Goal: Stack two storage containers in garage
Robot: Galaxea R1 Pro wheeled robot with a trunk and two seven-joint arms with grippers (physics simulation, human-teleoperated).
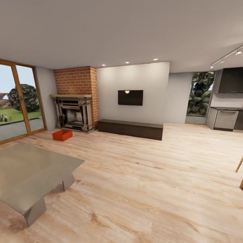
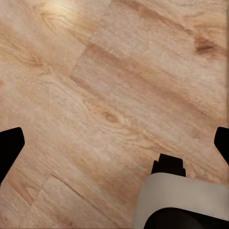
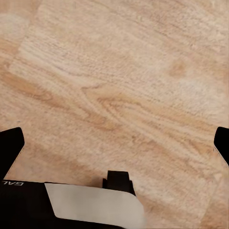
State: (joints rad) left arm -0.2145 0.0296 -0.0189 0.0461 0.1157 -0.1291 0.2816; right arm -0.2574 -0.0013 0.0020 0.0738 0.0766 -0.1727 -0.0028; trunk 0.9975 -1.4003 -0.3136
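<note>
I am in the living room, on its light wood-plank floor [image 1: 145, 175]. One orange-red storage container [image 1: 62, 134] sits on the planks far ahead to the left, just in front of the fireplace [image 1: 74, 114]. The left gripper [image 2: 117, 143] hangs open over bare planks, its black fingertips [image 2: 10, 143] far apart at the picture's sides. The right gripper [image 3: 117, 143] is open as well, above bare planks with nothing between its fingers. The garage is out of view.
A low grey table [image 1: 33, 168] fills the near left. A long dark cabinet [image 1: 130, 129] runs along the far wall under the TV [image 1: 130, 97]. Glass garden doors [image 1: 17, 101] stand at the left and a kitchen counter [image 1: 226, 118] at the far right. A wooden leg [image 1: 240, 165] shows at the right edge.
</note>
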